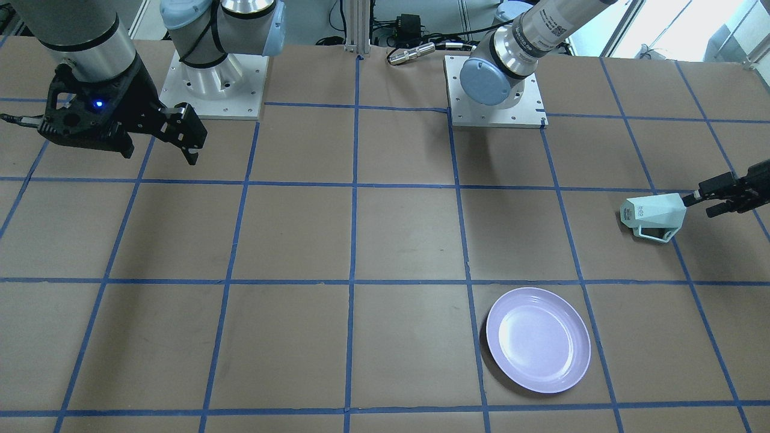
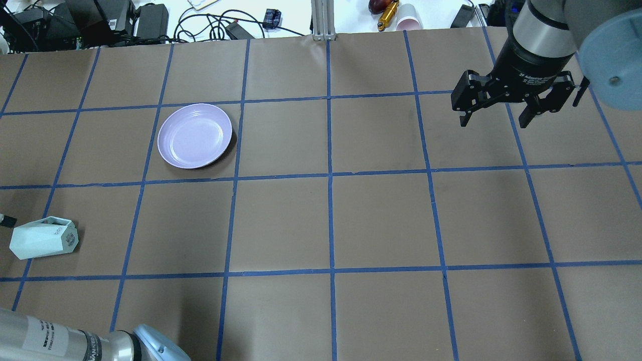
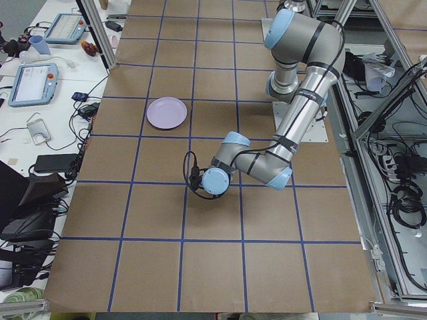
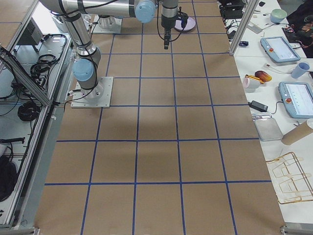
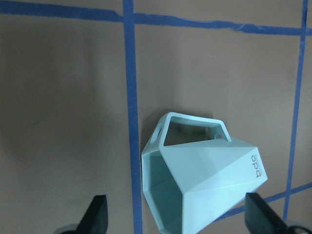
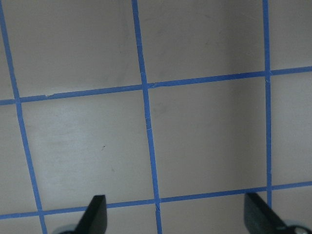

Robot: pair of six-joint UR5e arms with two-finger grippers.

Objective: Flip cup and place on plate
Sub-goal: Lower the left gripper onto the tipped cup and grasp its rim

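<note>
Nothing's done yet: the cup [image 5: 204,180] lies sideways below and ahead of your wide-open, empty left fingers [image 5: 97,214], the plate [image 1: 538,340] well apart; right fingers [image 6: 97,214] gape too. Grasp, flip, place remain.

Left end effector [image 1: 699,204] (mostly off-frame)

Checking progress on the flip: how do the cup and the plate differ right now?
The cup lies tipped on its side; the plate sits flat, face up. The cup is faceted and mint-green; the plate is round, smooth and lavender. The cup is the narrower of the two. Both rest on the table, apart, and the plate is bare.
</note>
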